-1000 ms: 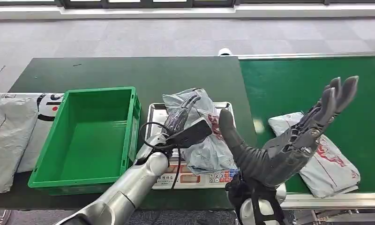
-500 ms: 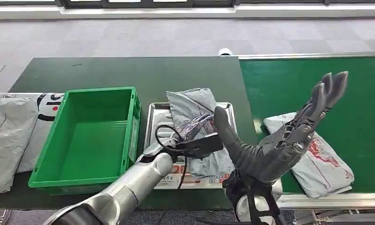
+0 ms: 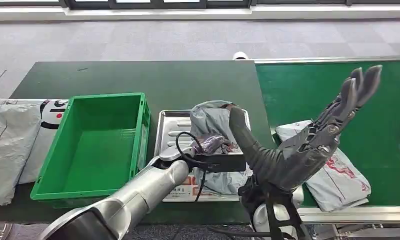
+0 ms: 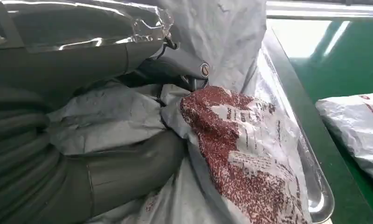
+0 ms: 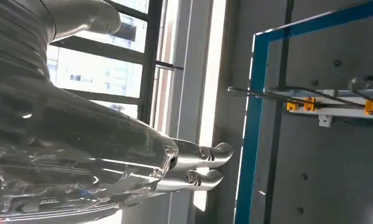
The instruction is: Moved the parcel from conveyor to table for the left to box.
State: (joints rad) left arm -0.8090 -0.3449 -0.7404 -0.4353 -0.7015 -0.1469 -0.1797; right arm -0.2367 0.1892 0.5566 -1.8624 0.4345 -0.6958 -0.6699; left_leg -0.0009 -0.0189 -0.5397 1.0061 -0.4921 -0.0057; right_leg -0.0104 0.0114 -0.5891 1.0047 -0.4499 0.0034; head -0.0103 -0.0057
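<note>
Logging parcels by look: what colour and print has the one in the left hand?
Grey parcel with speckled dark-red print, clearest in the left wrist view.

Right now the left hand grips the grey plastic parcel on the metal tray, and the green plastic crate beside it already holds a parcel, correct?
Not quite: the green plastic crate is empty in the head view. The left hand does grip the grey plastic parcel on the metal tray.

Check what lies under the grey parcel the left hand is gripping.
The grey parcel lies on a metal tray atop a scale, whose front panel shows below. The left hand grips it. The parcel covers the tray's middle, so anything there is hidden.
</note>
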